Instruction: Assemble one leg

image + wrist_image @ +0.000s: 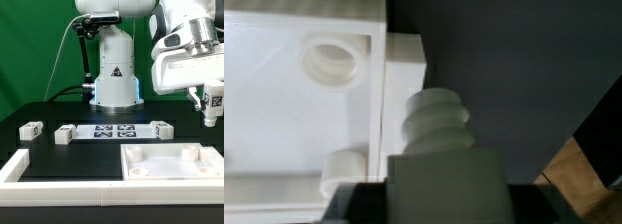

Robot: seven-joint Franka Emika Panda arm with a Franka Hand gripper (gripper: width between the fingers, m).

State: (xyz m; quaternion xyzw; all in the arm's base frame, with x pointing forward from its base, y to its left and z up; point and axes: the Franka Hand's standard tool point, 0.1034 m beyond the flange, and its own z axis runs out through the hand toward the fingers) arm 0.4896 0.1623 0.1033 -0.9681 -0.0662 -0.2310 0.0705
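Observation:
My gripper (210,100) is shut on a leg (212,104), a small white block with a black-and-white tag, held in the air at the exterior view's right, above the table. In the wrist view the gripper (441,205) holds this leg (438,135) with its ridged screw end pointing away, beside the edge of the large white tray-shaped piece (287,120). A round socket (331,58) shows in that piece's corner. The tray-shaped piece (135,170) lies at the front of the table, below the held leg and towards the exterior view's left of it.
Three more legs lie on the black table: one at the left (30,128), one beside it (67,134), one right of the middle (162,128). The marker board (113,131) lies between them. A white L-shaped rail (20,172) borders the front left. The robot base (115,80) stands behind.

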